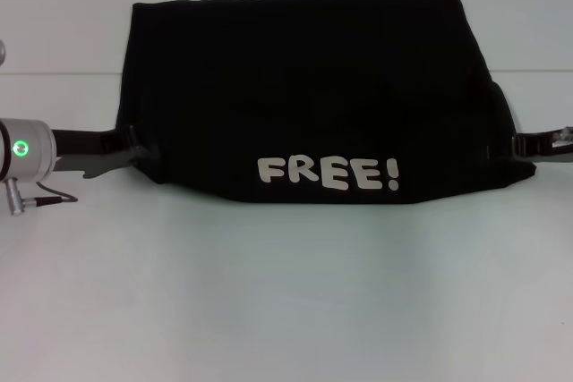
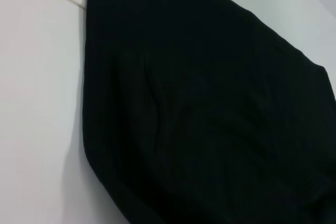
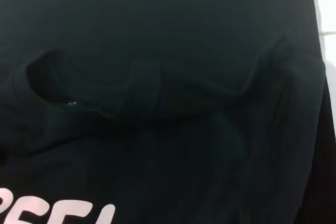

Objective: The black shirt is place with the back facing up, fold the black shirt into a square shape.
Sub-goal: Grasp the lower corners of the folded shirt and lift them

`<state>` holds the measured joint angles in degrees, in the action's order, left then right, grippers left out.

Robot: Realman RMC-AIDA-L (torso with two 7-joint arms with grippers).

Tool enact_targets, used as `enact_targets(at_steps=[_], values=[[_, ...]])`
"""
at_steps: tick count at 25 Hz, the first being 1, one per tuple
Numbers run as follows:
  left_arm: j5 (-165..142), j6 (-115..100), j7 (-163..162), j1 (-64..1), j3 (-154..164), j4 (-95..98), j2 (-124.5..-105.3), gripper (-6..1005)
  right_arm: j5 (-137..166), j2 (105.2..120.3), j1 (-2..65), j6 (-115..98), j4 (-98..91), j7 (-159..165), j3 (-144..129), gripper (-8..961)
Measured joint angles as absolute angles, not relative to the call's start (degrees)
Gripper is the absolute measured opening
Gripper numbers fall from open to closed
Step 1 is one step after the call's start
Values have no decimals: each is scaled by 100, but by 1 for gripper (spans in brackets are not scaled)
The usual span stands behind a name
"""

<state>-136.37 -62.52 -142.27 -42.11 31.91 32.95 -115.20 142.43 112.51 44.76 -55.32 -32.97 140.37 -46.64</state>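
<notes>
Lying folded, black shirt [image 1: 313,96], long axis left-right, "FREE!" print [image 1: 328,173] nearest.

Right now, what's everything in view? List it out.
shirt: one, black, lying across the far middle of the table, folded over, both side edges lifted slightly.
lettering: one word, "FREE!", white, along the shirt's near edge, contrary to a plain shirt.
table: one, white, bare in front of the shirt, a thin seam line running behind it.
left hand: one, black, at the shirt's left near corner, arm with a green light behind it.
right hand: one, black, at the shirt's right near corner, partly out of view.
</notes>
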Motion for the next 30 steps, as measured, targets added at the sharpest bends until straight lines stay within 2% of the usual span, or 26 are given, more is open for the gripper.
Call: enact_targets(at_steps=[8, 11, 16, 30], values=[[-13613, -6249, -14229, -4210, 3190, 3296, -11516, 13, 14274, 11196, 4451, -5706, -3397, 14137, -4660, 484], [-13613, -6249, -14230, -4208, 3190, 3296, -11513, 13, 14274, 11148, 4438, -5793, -3399, 14139, -4645, 228], [-13614, -6284, -14230, -4198, 3191, 3296, -11496, 13, 14274, 11053, 4358, -6120, -3506, 14155, -4574, 32], [-13801, -6826, -14232, -4180, 3254, 3379, -11451, 12, 14272, 11049, 4061, -6790, -4008, 14282, -4385, 55]])
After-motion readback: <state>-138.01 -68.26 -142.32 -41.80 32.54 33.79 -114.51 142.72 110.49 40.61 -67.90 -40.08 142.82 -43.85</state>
